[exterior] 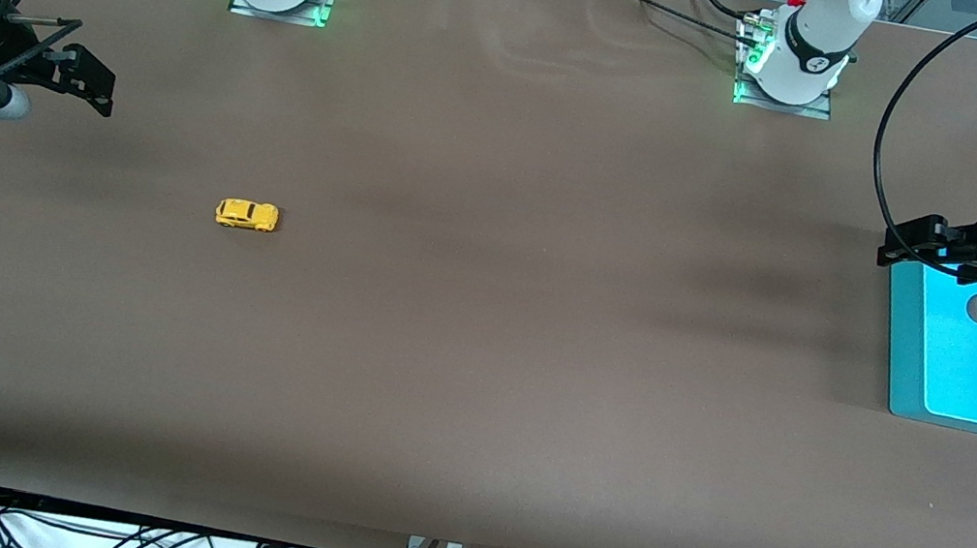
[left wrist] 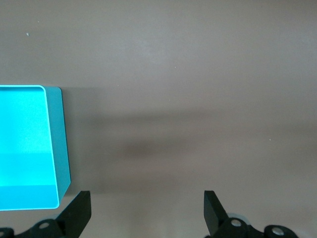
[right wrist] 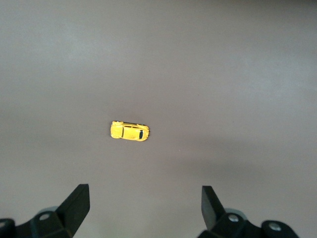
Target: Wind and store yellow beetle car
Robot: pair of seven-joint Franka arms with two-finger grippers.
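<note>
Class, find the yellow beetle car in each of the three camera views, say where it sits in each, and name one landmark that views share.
Front view: the yellow beetle car stands on the brown table, toward the right arm's end, apart from both grippers.
Left wrist view: not in it; only the turquoise tray and table show.
Right wrist view: near the picture's middle, ahead of the open right gripper.
Shared landmark: the brown table; the tray links the front and left wrist views.
</note>
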